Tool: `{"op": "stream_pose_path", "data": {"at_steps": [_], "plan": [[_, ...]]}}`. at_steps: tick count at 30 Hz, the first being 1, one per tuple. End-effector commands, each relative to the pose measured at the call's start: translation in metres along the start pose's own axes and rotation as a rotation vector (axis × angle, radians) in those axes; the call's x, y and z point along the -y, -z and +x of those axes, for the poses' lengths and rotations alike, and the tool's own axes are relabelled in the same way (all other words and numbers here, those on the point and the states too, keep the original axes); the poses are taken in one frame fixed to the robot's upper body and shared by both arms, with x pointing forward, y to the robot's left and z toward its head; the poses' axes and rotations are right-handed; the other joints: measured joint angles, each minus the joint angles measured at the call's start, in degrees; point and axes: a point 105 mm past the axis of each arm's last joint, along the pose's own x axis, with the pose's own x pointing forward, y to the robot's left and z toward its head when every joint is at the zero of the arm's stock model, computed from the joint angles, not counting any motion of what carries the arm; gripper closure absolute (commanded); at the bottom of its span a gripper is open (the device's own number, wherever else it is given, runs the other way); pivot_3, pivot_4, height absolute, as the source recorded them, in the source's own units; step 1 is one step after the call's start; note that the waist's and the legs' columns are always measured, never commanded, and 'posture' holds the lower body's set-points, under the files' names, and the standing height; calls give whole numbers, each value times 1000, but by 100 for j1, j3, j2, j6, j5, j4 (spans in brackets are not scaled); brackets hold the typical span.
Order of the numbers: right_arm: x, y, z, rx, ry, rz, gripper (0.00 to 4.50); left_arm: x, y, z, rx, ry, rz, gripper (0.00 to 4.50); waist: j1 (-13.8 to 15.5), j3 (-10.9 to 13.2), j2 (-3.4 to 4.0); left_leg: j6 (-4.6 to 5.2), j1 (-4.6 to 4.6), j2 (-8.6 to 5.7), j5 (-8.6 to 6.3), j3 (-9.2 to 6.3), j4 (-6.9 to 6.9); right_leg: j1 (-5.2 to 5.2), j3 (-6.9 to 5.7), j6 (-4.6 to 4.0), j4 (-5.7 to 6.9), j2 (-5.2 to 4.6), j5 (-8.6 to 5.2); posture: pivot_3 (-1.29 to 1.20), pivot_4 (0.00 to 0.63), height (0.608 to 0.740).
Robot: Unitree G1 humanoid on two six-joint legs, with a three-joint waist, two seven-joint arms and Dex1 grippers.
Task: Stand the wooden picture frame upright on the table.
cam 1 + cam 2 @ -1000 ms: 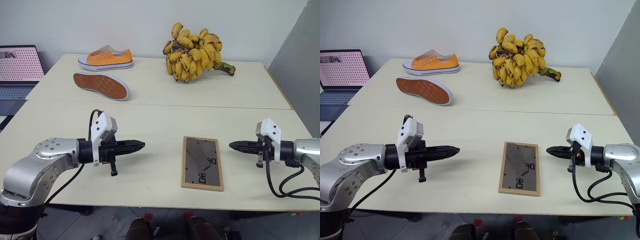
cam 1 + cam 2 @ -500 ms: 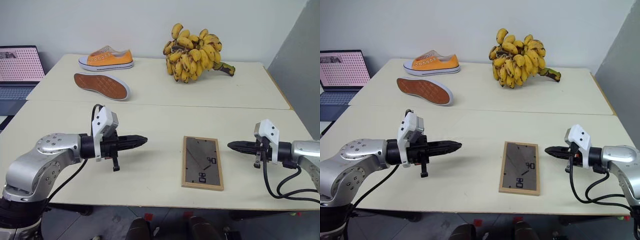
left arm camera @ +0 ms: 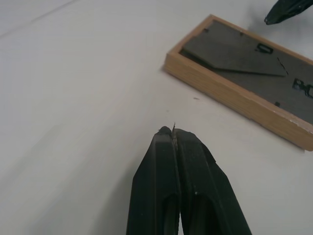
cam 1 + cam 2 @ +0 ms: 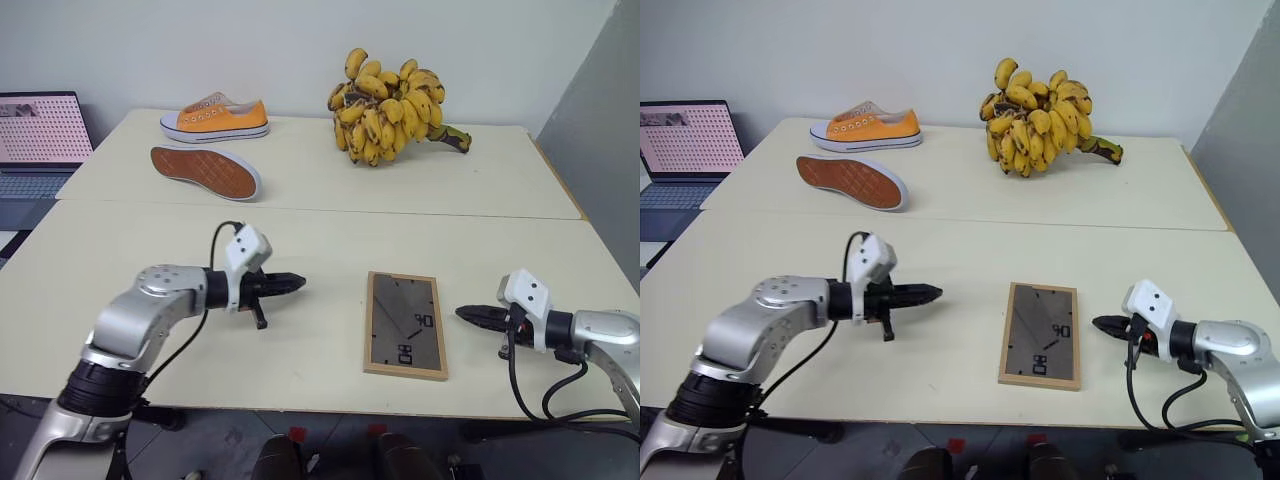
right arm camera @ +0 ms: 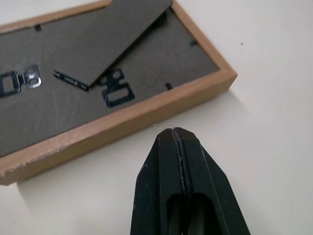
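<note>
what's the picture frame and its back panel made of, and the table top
The wooden picture frame border looks like pale unvarnished wood: faint grain and a chipped corner show. Its back panel seems dark grey-brown fibreboard or card, matte, with small metal hanger clips. The table top looks like smooth matte cream laminate; what lies under the surface can't be told.

Silver arms, white wrist blocks, black cables.

Frame (image 4: 404, 324) lies flat, back up, near table (image 4: 300, 240) front edge between left gripper (image 4: 300, 283) and right gripper (image 4: 462, 315); behind: shoes (image 4: 205, 150) left, bananas (image 4: 385, 105) right; laptop (image 4: 35, 140) beyond table's left.
</note>
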Motion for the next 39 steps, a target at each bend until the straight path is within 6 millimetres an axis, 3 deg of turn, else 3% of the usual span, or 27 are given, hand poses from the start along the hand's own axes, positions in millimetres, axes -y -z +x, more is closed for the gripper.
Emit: {"op": "stream_pose_path", "data": {"at_steps": [1, 12, 24, 30, 39], "plan": [[1, -4, 4, 27, 32, -28, 4498, 11, -4, 21, 7, 85, 51, 4437, 11, -1, 0, 0, 1, -1, 0, -1, 1, 1, 0, 0, 1, 0, 0, 0, 150, 740], [12, -8, 27, 74, 104, 1, 4498, 17, 0, 63, -15, 156, 51, 4437, 24, -1, 1, 10, 10, -10, 7, -4, 8, 1, 3, 0, 29, -1, 0, 0, 150, 740], [15, -7, 40, 96, 120, 35, 4498, 23, -12, 110, -10, 163, 46, 4437, 36, -2, 1, 12, 9, -15, 8, -7, 8, 3, 4, 1, 29, -2, 1, 0, 150, 740], [9, -22, 60, 143, 75, 32, 4498, 10, -9, 98, -22, 119, 57, 4437, -11, -2, 2, 13, 10, -15, 9, -7, 7, 2, 5, 3, 31, -1, 2, 0, 150, 740], [-3, -57, 108, 224, -27, 15, 4498, -20, -3, 57, -26, -20, 35, 4437, -93, -3, 4, 16, 8, -16, 12, -12, 4, 0, 0, 3, 34, -3, 2, 0, 150, 740]]}}
